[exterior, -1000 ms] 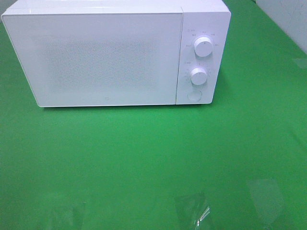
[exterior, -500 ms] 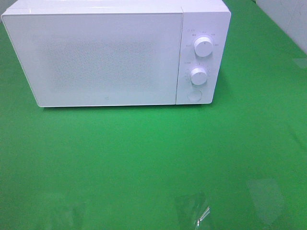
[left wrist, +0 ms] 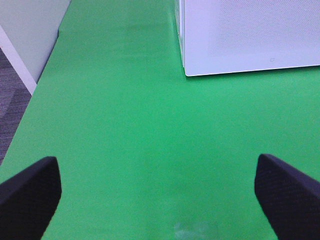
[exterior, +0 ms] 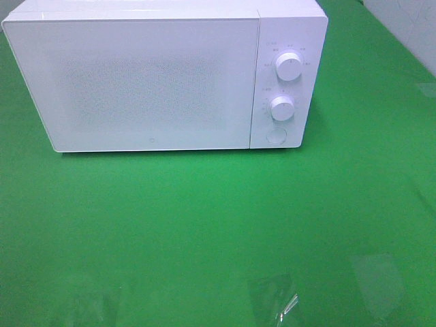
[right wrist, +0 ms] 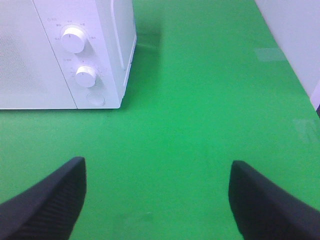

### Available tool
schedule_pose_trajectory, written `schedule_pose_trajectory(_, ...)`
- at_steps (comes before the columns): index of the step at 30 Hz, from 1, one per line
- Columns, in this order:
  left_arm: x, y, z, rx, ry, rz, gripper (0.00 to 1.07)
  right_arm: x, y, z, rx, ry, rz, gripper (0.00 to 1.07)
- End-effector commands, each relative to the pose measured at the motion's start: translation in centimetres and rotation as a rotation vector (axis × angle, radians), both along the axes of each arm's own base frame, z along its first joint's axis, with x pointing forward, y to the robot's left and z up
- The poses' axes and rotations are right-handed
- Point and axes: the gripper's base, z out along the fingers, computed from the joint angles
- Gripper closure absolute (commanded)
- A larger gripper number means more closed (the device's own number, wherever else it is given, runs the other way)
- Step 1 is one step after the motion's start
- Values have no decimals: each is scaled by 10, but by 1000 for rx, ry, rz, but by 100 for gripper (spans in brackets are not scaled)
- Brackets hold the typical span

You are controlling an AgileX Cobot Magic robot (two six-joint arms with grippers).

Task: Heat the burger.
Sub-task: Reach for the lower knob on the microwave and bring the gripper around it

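Left gripper (left wrist: 155, 165): over the green bench (exterior: 204, 218), facing the left front corner of the microwave (exterior: 150, 82) and well apart from it. Its 2 fingers (left wrist: 27, 200) stand wide, with only bench cover between them; nothing held.

Right gripper (right wrist: 156, 165): over the bench, facing the microwave's control-panel end, also well apart. Its 2 fingers (right wrist: 55, 200) are spread wide and empty.

Of each arm, only the finger ends show. They are black and rounded, with a fine woven-looking texture.

Microwave: white, boxy, smooth matte shell, standing upright at the back of the bench. The door (exterior: 136, 82) is shut, and its panel is frosted with a fine dot pattern, so the interior cannot be seen. The right-hand panel has 2 round white knobs, upper (exterior: 289, 67) and lower (exterior: 282, 107), with a round flat button (exterior: 275, 135) below them.

Bench cover: plain green and matte, with a few glossy clear patches (exterior: 375, 276) near the front edge.

Burger: not visible in any of the 3 views; I cannot tell where it is.
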Motion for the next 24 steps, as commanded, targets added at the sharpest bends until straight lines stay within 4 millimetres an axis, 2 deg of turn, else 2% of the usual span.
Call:
schedule_pose_trajectory(1, -3, 0, 0, 4, -33, -2, 9, 23, 0, 4, -7, -3, -6, 33)
schedule_pose_trajectory(6, -3, 0, 0, 4, -33, -2, 9, 36, 1, 2, -12, 28, -7, 33)
schedule_pose_trajectory(7, -3, 0, 0, 4, -33, -2, 9, 47, 0, -1, -37, 51, -10, 33)
schedule_pose_trajectory(24, -3, 0, 0, 4, -33, -2, 9, 108, 4, -7, -31, 3, 2, 33)
